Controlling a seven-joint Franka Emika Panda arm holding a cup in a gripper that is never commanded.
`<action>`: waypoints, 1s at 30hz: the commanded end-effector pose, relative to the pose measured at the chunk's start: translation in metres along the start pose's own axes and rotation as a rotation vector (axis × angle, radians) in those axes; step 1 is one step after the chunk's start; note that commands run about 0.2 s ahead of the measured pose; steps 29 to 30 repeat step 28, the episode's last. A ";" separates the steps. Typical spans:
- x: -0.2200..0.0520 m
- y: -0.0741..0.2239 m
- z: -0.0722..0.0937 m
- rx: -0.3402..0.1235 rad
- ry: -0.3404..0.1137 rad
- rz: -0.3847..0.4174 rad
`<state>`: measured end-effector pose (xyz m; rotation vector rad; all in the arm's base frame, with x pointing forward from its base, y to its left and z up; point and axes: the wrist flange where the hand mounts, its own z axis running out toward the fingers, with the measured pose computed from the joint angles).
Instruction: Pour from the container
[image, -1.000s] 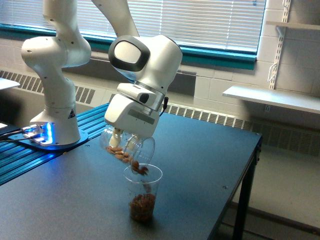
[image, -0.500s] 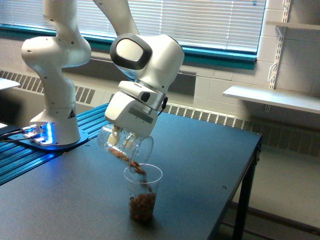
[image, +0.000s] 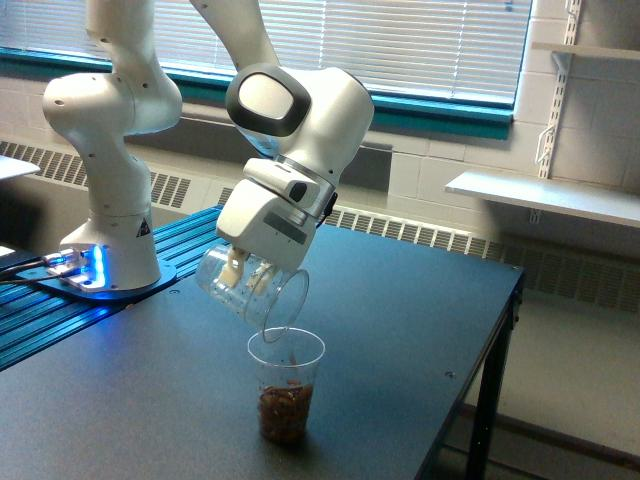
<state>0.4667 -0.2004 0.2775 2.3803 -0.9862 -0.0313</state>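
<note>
The wide clear cup (image: 252, 289), seemingly emptied, is kept clamped by the pincer (image: 243, 272), tilted rim-down over the narrower cup (image: 285, 385) near the bench's (image: 420, 320) front edge.

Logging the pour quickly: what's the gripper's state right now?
Gripper: closed on the tilted clear container, mouth over the standing cup.

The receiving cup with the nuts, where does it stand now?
In the exterior view, the receiving cup stands on the dark table near the front edge, directly under the tilted container held by the gripper.
</note>
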 end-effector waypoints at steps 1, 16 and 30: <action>0.000 -0.003 -0.003 -0.002 0.008 -0.029; -0.001 0.001 -0.008 0.061 0.016 0.014; -0.003 0.008 -0.015 0.095 0.024 0.048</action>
